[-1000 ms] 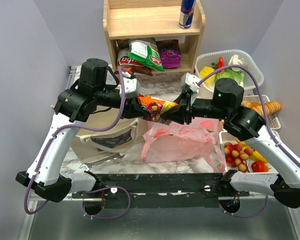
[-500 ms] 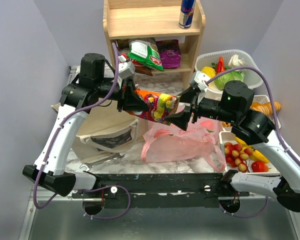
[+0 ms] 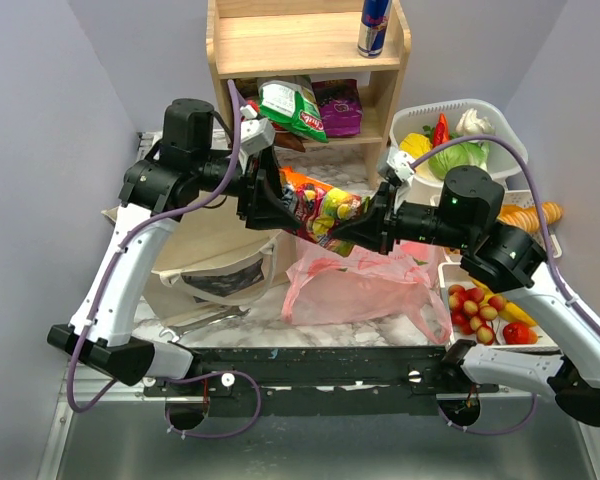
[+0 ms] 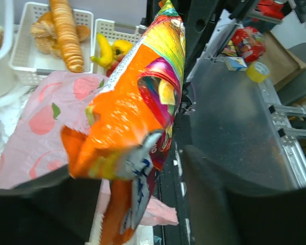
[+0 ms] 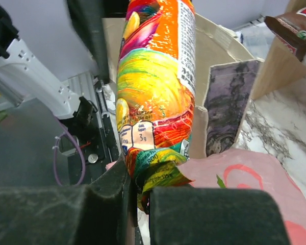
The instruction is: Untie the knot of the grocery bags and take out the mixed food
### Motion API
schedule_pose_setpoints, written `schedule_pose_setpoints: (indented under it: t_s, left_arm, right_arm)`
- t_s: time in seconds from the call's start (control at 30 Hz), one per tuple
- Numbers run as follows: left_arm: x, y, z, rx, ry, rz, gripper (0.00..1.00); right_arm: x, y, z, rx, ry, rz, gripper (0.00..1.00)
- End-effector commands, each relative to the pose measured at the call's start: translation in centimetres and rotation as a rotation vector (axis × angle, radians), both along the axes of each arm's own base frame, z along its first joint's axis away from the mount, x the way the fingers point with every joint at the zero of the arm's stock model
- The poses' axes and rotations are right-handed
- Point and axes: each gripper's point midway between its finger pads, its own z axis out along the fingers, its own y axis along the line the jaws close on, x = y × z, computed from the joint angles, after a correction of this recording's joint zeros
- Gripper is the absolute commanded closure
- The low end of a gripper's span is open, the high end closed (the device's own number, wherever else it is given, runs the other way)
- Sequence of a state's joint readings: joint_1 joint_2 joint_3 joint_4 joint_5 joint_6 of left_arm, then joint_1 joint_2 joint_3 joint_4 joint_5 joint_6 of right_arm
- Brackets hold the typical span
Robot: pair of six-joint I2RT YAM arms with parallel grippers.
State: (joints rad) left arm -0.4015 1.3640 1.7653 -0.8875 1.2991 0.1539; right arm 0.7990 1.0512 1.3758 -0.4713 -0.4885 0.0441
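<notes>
An orange, brightly printed snack bag (image 3: 320, 208) hangs in the air above the pink grocery bag (image 3: 365, 285). My right gripper (image 3: 348, 232) is shut on its lower crimped end; in the right wrist view that end (image 5: 160, 173) is pinched between the pads. My left gripper (image 3: 278, 205) stands open around the bag's other end (image 4: 117, 168), with its fingers (image 4: 234, 204) well apart. The pink bag lies crumpled on the marble, one handle loop (image 3: 432, 322) trailing forward. Its knot is out of view. The beige tote (image 3: 215, 255) lies to its left.
A wooden shelf (image 3: 305, 60) at the back holds snack bags and a drink can (image 3: 374, 25). At right stand a white basket (image 3: 510, 140) of vegetables, a tray of bread (image 3: 525, 215) and a tray of fruit (image 3: 485, 305).
The snack bag has passed from hand to hand. My right gripper opened, then shut on its lower end, and my left gripper has let go and opened. The bag has shifted a little to the right.
</notes>
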Motion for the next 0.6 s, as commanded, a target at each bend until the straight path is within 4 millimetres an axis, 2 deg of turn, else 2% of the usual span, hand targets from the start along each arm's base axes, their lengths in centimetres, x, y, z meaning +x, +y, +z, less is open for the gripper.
schedule_pose_setpoints:
  t_s: [0.0,0.17,0.33,0.43,0.57]
  left_arm:
    - [1.9,0.8,1.2,0.010,-0.082,0.125,0.28]
    - [4.5,3.3,2.6,-0.037,-0.161,0.298,0.14]
    - [4.5,4.2,2.8,-0.046,-0.241,0.345,0.11]
    - [4.2,4.3,2.5,-0.043,-0.240,0.345,0.11]
    - [4.1,4.5,2.1,-0.035,-0.254,0.353,0.11]
  right_arm:
    - [2.7,-1.9,1.5,0.072,0.036,-0.188,0.99]
    - [6.1,-5.6,2.3,0.229,0.186,-0.370,0.99]
    - [10.3,-9.3,3.1,0.413,0.345,-0.547,0.99]
    - [12.4,-10.2,3.5,0.514,0.442,-0.585,0.99]
    - [14.5,-10.2,3.9,0.628,0.572,-0.560,0.99]
